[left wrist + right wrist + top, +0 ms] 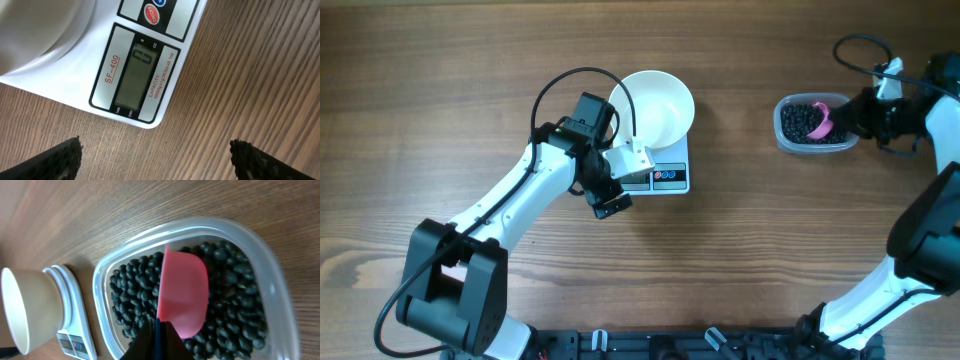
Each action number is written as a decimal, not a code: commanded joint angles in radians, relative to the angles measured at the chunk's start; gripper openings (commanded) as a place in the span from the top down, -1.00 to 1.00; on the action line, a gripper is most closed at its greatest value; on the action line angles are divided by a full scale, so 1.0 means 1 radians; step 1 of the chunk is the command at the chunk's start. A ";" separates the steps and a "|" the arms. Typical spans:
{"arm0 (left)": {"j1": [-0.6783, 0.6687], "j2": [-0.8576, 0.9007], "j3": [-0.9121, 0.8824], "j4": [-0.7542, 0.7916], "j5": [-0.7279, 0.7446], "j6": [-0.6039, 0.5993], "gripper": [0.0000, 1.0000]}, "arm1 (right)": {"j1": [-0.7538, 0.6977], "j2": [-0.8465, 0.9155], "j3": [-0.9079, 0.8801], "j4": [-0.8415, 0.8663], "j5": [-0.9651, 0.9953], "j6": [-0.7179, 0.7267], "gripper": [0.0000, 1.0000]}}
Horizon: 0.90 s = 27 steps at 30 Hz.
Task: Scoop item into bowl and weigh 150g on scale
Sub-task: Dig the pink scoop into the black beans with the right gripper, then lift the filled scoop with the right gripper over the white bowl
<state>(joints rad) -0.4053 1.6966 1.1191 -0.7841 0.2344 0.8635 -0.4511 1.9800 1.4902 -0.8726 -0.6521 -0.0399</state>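
Note:
The white bowl (655, 108) stands on the white scale (665, 178) at mid table. My left gripper (610, 205) hovers just in front of the scale, open and holding nothing. In the left wrist view the fingertips (67, 157) stand wide apart over bare wood, with the scale's display (132, 80) and the bowl's edge (40, 30) beyond them. The black bean-like item (802, 122) fills a clear tub (782, 138) at the right. My right gripper (157, 335) is shut on a pink scoop (182, 297), whose cup sits on the item (132, 287) inside the tub (102, 277).
The right arm (920, 230) comes in from the table's right edge, with a black cable (860, 50) looping behind it. The left arm (510, 205) crosses the wood from the front left. Bare wood lies between the scale and the tub.

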 commanded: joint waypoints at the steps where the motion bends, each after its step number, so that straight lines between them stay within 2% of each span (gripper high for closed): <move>1: 0.003 0.008 -0.005 0.000 0.019 0.019 -1.00 | -0.053 0.030 -0.012 0.013 -0.099 -0.025 0.89; 5: 0.003 0.008 -0.005 0.000 0.019 0.019 -1.00 | -0.061 0.030 -0.012 0.008 -0.135 -0.048 0.89; 8: 0.003 0.008 -0.005 0.000 0.019 0.019 -1.00 | -0.082 0.030 -0.012 -0.004 -0.242 -0.064 0.89; 15: 0.003 0.008 -0.005 0.000 0.019 0.019 -1.00 | -0.171 0.031 -0.012 -0.046 -0.269 -0.084 0.91; 16: 0.003 0.008 -0.005 0.000 0.019 0.019 -1.00 | -0.183 0.030 -0.012 -0.061 -0.328 -0.123 0.91; 27: 0.003 0.008 -0.005 0.000 0.019 0.019 -1.00 | -0.199 0.030 -0.012 -0.063 -0.648 -0.126 0.91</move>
<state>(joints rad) -0.4053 1.6966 1.1191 -0.7841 0.2344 0.8635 -0.6483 1.9957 1.4807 -0.9352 -1.1599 -0.1371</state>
